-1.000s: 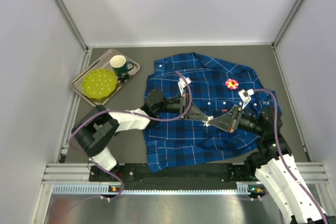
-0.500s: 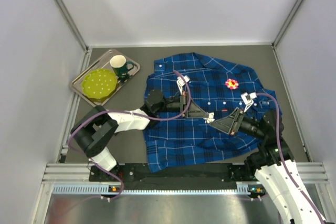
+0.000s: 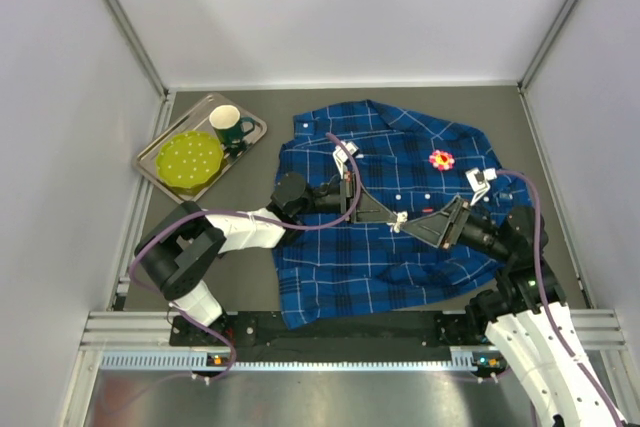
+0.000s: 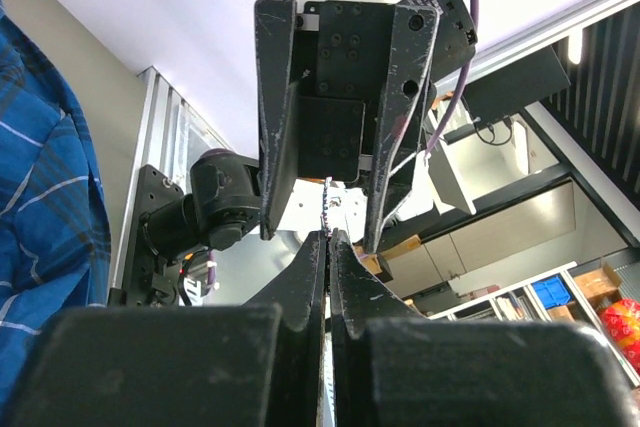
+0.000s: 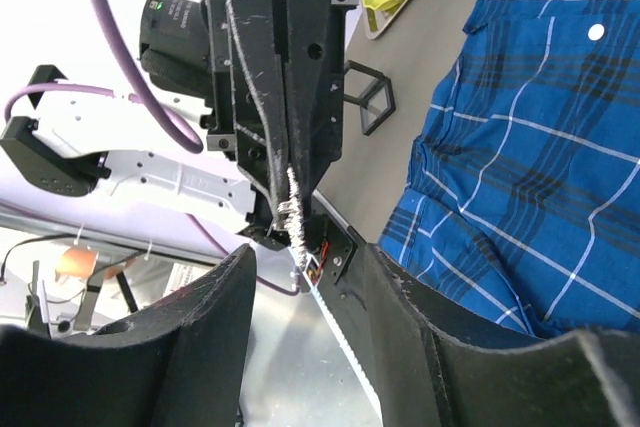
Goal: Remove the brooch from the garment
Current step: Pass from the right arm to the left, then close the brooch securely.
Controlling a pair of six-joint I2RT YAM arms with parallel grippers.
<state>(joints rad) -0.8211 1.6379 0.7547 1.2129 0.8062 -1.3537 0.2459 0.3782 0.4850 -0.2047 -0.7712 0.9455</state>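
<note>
Garment [image 3: 380,282] lies spread flat on the bench [image 3: 500,107], collar at the far side. A pink flower ornament [image 3: 441,159] sits on its chest panel, near the right arm. Both arms meet low over the middle of the shirt.

A second ago the right pincer [image 3: 415,224] was pinched together, nose to nose with the left pincer [image 3: 388,217]. Now its jaws stand wide apart and it has drawn back a little toward its own side. The left pincer stays clamped, and both wrist views show a small silvery piece [image 5: 292,212] caught at its very tip, hanging clear of the cloth.

That reads as a hand-over: the right arm has let go and the left arm alone carries the piece. Whether this glittering bit is the brooch itself, or only a pin or clasp from it, is too small to tell. If it is the brooch, the removal is nearly done and only a set-down is left. If the flower is the brooch, it is not yet off the shirt, and the freed right pincer is the nearer one to reach it (the tray [image 3: 143,162] with its mug [image 3: 228,127] and green plate [image 3: 190,159] sits well apart at the far left)
</note>
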